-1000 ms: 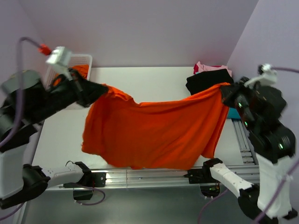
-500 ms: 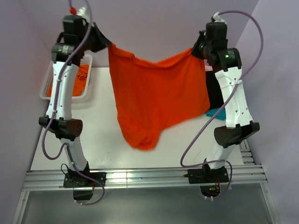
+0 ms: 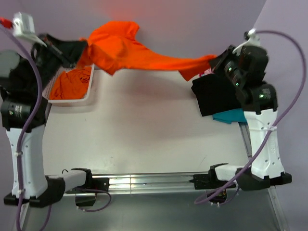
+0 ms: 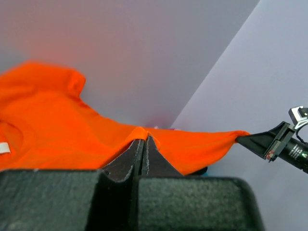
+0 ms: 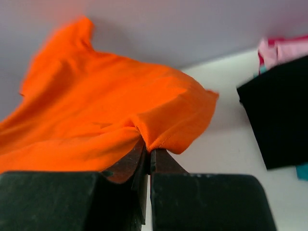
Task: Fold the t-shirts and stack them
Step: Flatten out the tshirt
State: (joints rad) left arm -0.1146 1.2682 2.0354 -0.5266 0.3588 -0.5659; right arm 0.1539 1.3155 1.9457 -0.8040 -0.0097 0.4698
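Observation:
A bright orange t-shirt (image 3: 130, 50) hangs stretched in the air between both grippers, above the far edge of the table. My left gripper (image 3: 83, 50) is shut on its left end, seen in the left wrist view (image 4: 144, 139). My right gripper (image 3: 215, 61) is shut on its right end, seen in the right wrist view (image 5: 148, 147). A black t-shirt (image 3: 216, 94) lies on a pile at the far right, over a teal one (image 3: 232, 116) and a pink one (image 5: 284, 48). More orange shirts (image 3: 72, 84) fill the basket.
A white mesh basket (image 3: 89, 89) stands at the table's far left. The white tabletop (image 3: 139, 130) lies below the held shirt. Purple walls close in behind and on both sides. A metal rail (image 3: 144, 182) runs along the near edge.
Both arms swung the held orange shirt up high and away toward the back wall. It hung low over the table before; now it is stretched flat and blurred near the back wall.

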